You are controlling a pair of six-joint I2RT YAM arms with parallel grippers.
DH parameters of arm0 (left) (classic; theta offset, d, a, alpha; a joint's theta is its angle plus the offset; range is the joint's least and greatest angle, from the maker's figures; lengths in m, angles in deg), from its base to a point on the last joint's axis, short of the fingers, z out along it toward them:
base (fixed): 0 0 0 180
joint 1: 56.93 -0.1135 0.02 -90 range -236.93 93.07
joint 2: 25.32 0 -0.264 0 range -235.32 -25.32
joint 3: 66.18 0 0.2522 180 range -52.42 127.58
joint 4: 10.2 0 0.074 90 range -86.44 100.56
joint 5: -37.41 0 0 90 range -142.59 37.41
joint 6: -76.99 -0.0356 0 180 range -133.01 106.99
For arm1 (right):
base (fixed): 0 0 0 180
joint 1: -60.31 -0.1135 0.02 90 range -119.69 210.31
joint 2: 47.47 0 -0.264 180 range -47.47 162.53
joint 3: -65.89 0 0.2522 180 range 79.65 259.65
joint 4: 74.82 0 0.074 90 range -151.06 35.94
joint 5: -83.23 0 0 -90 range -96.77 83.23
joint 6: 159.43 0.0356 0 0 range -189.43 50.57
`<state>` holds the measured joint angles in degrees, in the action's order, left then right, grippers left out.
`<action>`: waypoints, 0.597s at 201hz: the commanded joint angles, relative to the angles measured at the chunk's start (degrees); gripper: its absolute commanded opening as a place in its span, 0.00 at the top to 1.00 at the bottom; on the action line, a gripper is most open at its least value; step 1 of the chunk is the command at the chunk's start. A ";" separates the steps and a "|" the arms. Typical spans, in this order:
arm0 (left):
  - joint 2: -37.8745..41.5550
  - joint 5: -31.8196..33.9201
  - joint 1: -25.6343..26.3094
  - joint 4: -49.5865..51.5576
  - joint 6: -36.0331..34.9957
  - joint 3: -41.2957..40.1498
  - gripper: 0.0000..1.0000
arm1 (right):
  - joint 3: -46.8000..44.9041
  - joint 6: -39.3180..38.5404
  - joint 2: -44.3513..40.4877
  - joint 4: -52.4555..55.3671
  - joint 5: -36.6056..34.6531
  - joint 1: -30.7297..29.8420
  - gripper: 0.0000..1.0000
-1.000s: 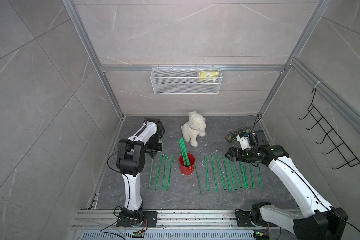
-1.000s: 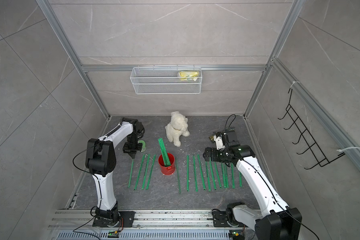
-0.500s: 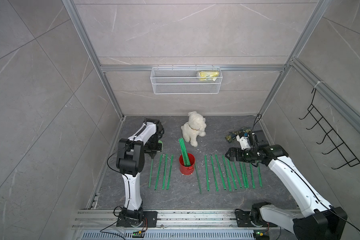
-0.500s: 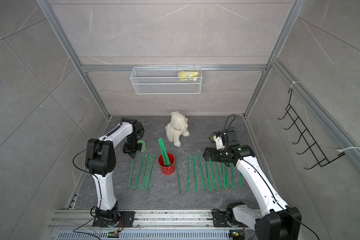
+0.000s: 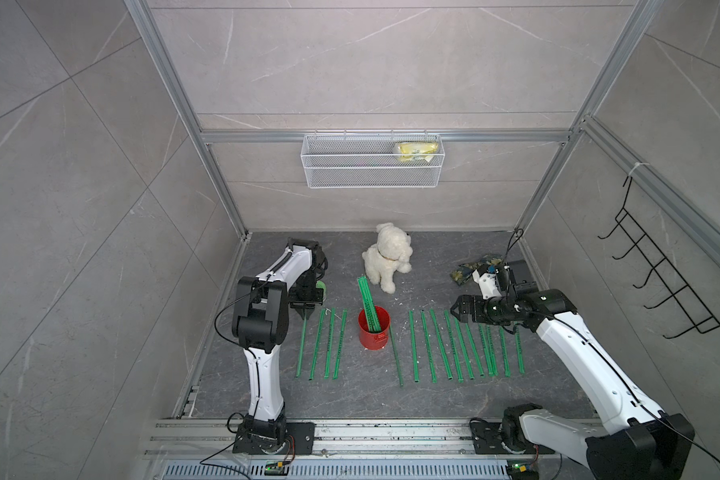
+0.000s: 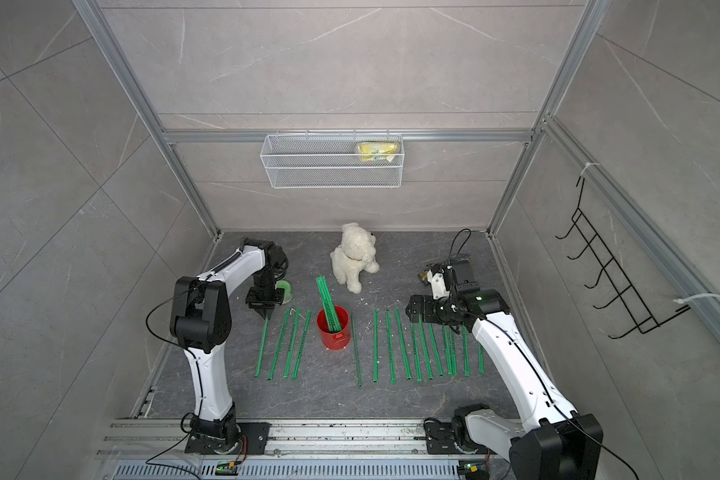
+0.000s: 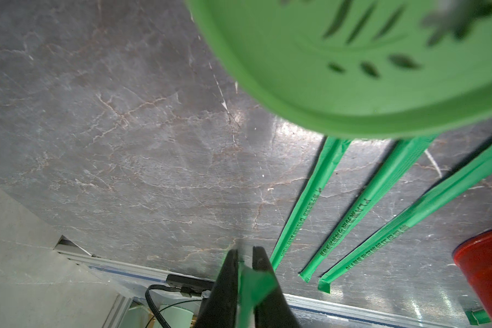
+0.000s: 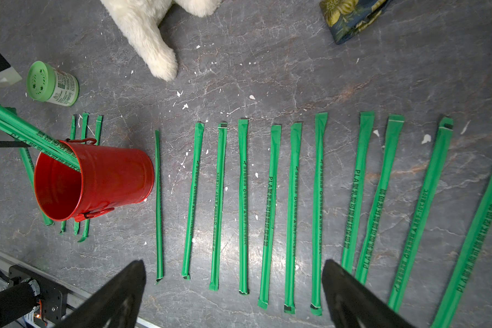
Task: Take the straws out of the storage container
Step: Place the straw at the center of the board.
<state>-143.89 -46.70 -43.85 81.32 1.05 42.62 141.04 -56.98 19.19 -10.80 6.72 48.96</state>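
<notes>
The red storage container (image 5: 374, 332) (image 6: 333, 333) stands upright mid-floor with a few green straws (image 5: 366, 302) (image 6: 327, 303) leaning out of it toward the back. Several straws (image 5: 454, 349) (image 8: 269, 198) lie in a row to its right, and a few straws (image 5: 328, 345) lie to its left. My left gripper (image 5: 306, 318) (image 7: 245, 251) points down at the far end of the leftmost straw (image 5: 302, 349). Its jaws stand a narrow gap apart, with that straw's end loose between them. My right gripper (image 5: 454, 311) (image 8: 233, 262) hovers wide open over the right row, holding nothing.
A green-lidded jar (image 5: 321, 289) (image 7: 367, 56) stands right behind my left gripper. A white plush dog (image 5: 385, 259) sits behind the can, and a patterned cloth (image 5: 470, 268) lies at the back right. A wire basket (image 5: 371, 166) and a hook rack (image 5: 661, 286) hang on the walls.
My left gripper's jaws have parted slightly around the straw end. Both arms stay in nearly the same place.
</notes>
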 commanded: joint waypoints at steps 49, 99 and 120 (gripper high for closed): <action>1.10 -0.04 -0.51 1.09 -0.12 0.23 0.78 | 1.19 0.74 -0.36 0.83 -0.15 -0.33 0.00; 18.38 -14.00 1.35 -11.06 4.37 -5.70 0.77 | 1.63 1.04 -0.22 0.60 -0.05 -0.33 0.00; 27.91 -25.53 2.33 -23.69 9.74 -13.11 0.73 | 1.63 1.46 -0.03 0.27 0.54 -0.34 0.00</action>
<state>-128.26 -57.11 -43.06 70.89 4.61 34.43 141.15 -56.96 19.19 -10.80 6.74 48.96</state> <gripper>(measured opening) 0.244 0.993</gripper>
